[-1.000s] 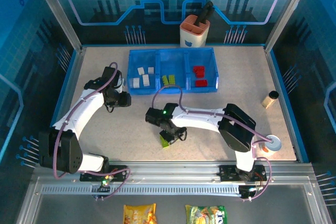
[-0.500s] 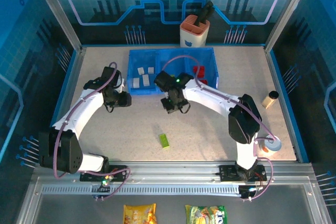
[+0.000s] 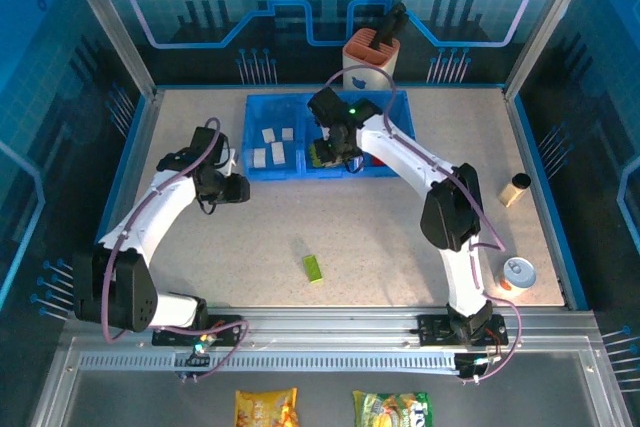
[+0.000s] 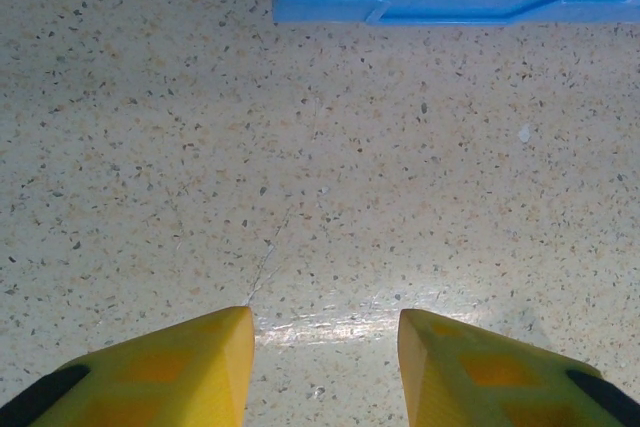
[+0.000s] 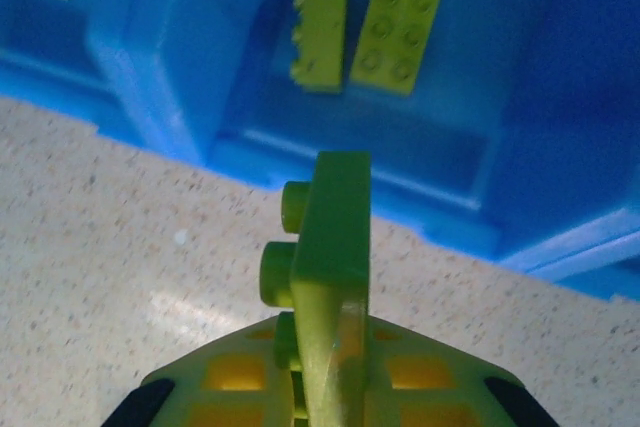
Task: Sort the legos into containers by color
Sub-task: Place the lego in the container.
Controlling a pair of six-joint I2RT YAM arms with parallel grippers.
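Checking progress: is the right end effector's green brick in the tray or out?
Out: the right end effector clamps the green brick aloft at the tray.

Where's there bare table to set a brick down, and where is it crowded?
Bare table lies between the tray and the loose green lego, and rightward toward the tan cylinder. Crowded: the tray's near-left corner by the left gripper, and at its middle compartment, where the right gripper holds a lime brick.
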